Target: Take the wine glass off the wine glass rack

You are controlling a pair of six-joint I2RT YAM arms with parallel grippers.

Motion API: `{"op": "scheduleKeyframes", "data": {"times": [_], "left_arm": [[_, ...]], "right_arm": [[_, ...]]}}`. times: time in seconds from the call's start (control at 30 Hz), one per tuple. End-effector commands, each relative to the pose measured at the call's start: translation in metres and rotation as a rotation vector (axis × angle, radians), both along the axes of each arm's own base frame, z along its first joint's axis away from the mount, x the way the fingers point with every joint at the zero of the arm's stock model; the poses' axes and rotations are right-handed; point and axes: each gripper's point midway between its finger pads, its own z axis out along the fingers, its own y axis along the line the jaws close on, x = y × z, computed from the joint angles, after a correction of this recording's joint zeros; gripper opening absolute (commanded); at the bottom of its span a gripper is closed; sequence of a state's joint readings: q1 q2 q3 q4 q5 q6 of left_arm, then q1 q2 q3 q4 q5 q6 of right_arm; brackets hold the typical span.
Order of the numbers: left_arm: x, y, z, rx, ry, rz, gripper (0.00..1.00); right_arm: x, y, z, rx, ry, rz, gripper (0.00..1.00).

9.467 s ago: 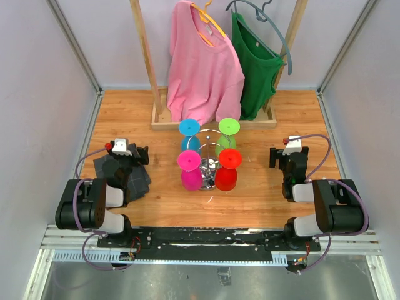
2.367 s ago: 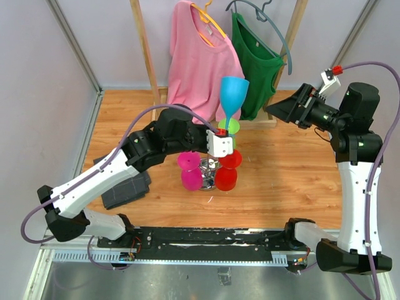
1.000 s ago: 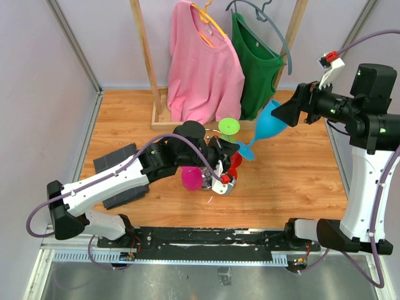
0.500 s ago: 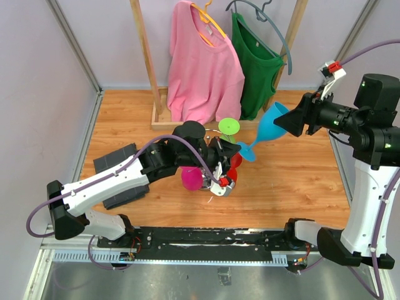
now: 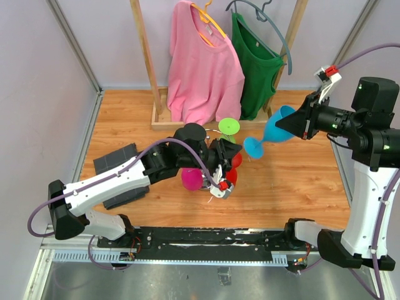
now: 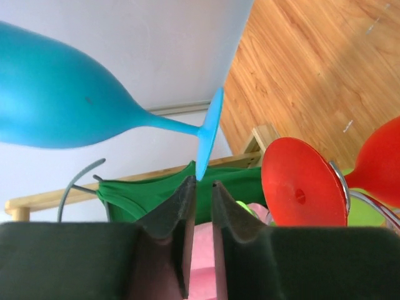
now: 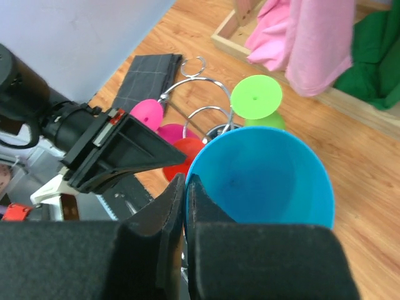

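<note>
The blue wine glass (image 5: 273, 128) lies sideways in the air, off the chrome wine glass rack (image 7: 187, 80). My right gripper (image 5: 279, 125) is shut on its rim, with the bowl's wall pinched between the fingers (image 7: 185, 178). My left gripper (image 5: 236, 150) reaches over the rack, jaws a narrow gap apart and empty. In the left wrist view the glass's foot (image 6: 209, 134) sits just off the tips of the left gripper (image 6: 201, 183). A green glass (image 5: 229, 127), a pink glass (image 5: 192, 179) and a red glass (image 6: 303, 184) hang on the rack.
A tall wooden clothes rack (image 5: 145, 59) at the back holds a pink shirt (image 5: 203, 69) and a green shirt (image 5: 256, 69). A dark folded cloth (image 5: 119, 165) lies at the left under the left arm. Grey walls close in both sides.
My right gripper has closed onto the blue glass's rim. The left jaws have come slightly apart off its foot. The glass has shifted a little to the right.
</note>
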State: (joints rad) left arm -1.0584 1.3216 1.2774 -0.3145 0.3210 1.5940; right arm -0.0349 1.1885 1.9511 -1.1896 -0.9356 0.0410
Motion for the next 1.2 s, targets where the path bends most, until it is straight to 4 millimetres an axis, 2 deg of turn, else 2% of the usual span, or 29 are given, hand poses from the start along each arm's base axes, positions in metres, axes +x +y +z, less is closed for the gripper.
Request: {"op": "scheduleKeyframes", "data": {"times": [0.0,0.13,0.17,0.2,0.33,0.43,0.57,0.67,0.77,0.93,1.03,1.17], "left_arm": [[0.002,-0.007,0.019,-0.075,-0.051,0.014,0.37],[0.015,-0.006,0.027,-0.118,-0.046,0.086,0.87],[0.019,-0.006,0.03,-0.134,-0.042,0.112,0.96],[0.023,-0.005,0.035,-0.153,-0.032,0.14,0.99],[0.044,-0.001,0.069,-0.281,0.076,0.293,0.99],[0.065,0.011,0.104,-0.407,0.229,0.428,0.99],[0.098,0.041,0.141,-0.568,0.509,0.591,0.99],[0.119,0.073,0.156,-0.653,0.655,0.682,0.99],[0.125,0.099,0.159,-0.707,0.766,0.735,0.99],[0.123,0.136,0.154,-0.757,0.863,0.813,0.99],[0.118,0.15,0.145,-0.77,0.883,0.85,0.99],[0.109,0.162,0.138,-0.789,0.91,0.878,0.99]], "right_arm": [[0.001,-0.003,0.003,-0.024,-0.036,-0.017,0.01],[0.006,-0.01,0.005,-0.056,-0.057,-0.075,0.01],[0.009,-0.015,0.004,-0.072,-0.06,-0.104,0.01],[0.012,-0.02,0.002,-0.09,-0.058,-0.138,0.01],[0.032,-0.049,-0.017,-0.197,-0.021,-0.301,0.01],[0.05,-0.067,-0.042,-0.261,0.026,-0.394,0.01],[0.075,-0.088,-0.091,-0.328,0.08,-0.497,0.01],[0.091,-0.109,-0.118,-0.379,0.054,-0.614,0.01],[0.106,-0.125,-0.131,-0.399,-0.009,-0.709,0.01],[0.118,-0.159,-0.151,-0.505,-0.046,-0.859,0.01],[0.125,-0.173,-0.16,-0.564,-0.056,-0.907,0.01],[0.135,-0.181,-0.179,-0.608,-0.029,-0.922,0.01]]}}
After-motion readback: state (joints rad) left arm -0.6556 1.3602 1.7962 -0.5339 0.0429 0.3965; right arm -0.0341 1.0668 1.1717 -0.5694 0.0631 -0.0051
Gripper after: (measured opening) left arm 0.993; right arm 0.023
